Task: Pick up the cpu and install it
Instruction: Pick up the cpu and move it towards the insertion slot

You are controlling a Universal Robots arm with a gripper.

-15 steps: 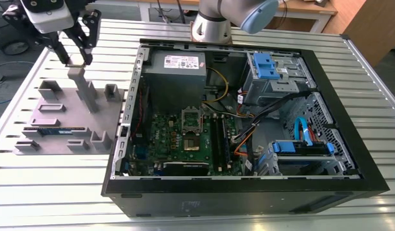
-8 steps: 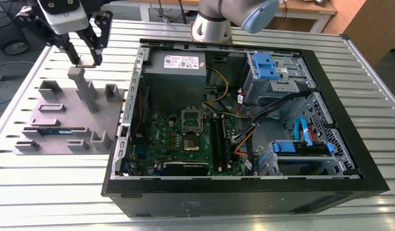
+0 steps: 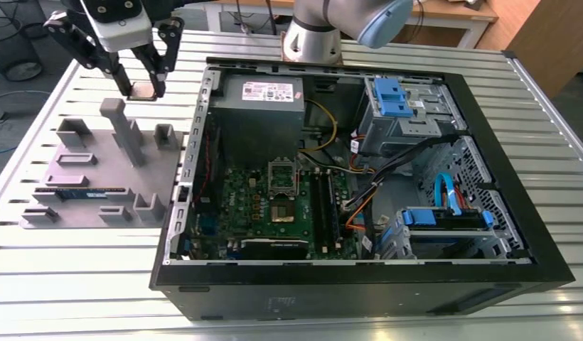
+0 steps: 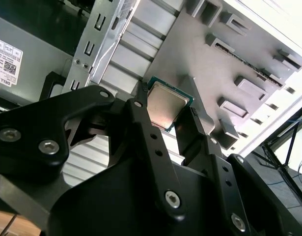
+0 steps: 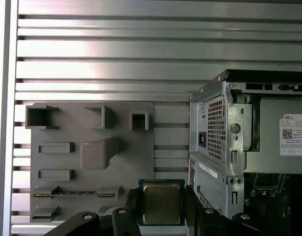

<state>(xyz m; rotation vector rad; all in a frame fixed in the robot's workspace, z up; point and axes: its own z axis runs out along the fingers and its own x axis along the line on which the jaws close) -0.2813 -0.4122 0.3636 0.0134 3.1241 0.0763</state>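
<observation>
Subject of task: small flat square cpu (image 5: 162,202) with a silvery metal top and a pale green-tan rim, also seen in the second wrist view (image 4: 166,104).
Location of cpu: outside the computer case, held up off the fixture plate, over that plate's edge nearest the case.
Pincer state: black two-fingered pincer (image 3: 143,89) clamped on the cpu, with one finger against each of two opposite edges. This shows in both wrist views (image 4: 165,110) (image 5: 162,204).
Fixture plate: grey moulded plastic plate (image 3: 92,160) with raised blocks, pockets and slots, lying on the tabletop at the exterior view's left of the case.
Contents of plate: a long narrow blue-green memory stick (image 3: 83,190) lies in one slot.
Container: open black tower computer case (image 3: 348,291) lying on its side.
Contents of case: green motherboard (image 3: 272,206); grey metal power supply box (image 3: 263,92); blue plastic drive brackets (image 3: 391,96); orange, yellow and black cables.
Labels and writing: a white printed label with a square code sits on the power supply (image 5: 294,135). A narrow white sticker sits on the case's rear panel (image 5: 207,169), its print too small to make out.
Tabletop: slatted silver aluminium tabletop (image 3: 83,284) carrying the plate and the case.
</observation>
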